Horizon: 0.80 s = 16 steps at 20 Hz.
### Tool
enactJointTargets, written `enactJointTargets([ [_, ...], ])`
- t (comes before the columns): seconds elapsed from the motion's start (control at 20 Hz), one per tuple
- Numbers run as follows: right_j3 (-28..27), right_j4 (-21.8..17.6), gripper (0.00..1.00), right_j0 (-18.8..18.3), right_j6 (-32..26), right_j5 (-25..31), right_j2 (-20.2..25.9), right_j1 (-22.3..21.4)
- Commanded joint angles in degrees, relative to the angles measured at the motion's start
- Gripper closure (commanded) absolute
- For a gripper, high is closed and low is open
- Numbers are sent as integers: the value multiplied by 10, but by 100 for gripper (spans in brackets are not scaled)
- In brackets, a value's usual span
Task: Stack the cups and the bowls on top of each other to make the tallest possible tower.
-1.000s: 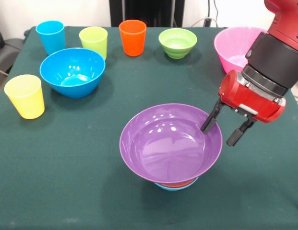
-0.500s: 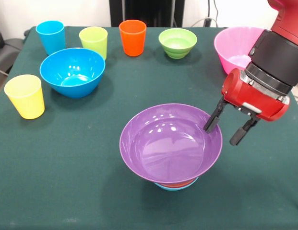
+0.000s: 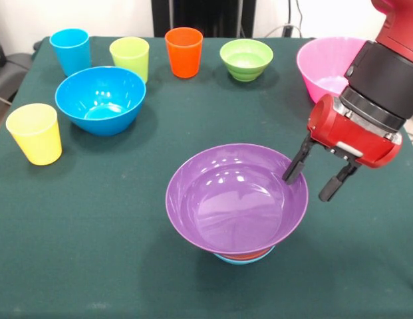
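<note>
Behind the purple bowl point(image 3: 236, 199), 4 cups point(image 3: 132, 57) and 3 bowls point(image 3: 246, 58) stand apart.

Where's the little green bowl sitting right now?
In the front view, the green bowl stands upright near the table's far edge, right of centre, between the orange cup on its left and the pink bowl on its right, touching neither.

Bright, even light falls from above. White glints speckle the inside of the purple bowl point(image 3: 236, 198) and the blue bowl point(image 3: 100, 100). Soft, faint shadows lie on the green surface point(image 3: 93, 219) beneath the bowls and cups. Everything is in sharp focus, with no blur or visible edge distortion.
</note>
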Motion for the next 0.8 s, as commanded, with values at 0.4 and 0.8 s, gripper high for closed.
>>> enactJointTargets([
  [0.4,35,-1,0,-10,81,20,62,-11],
  [0.8,39,-7,0,-22,62,12,70,-18],
])
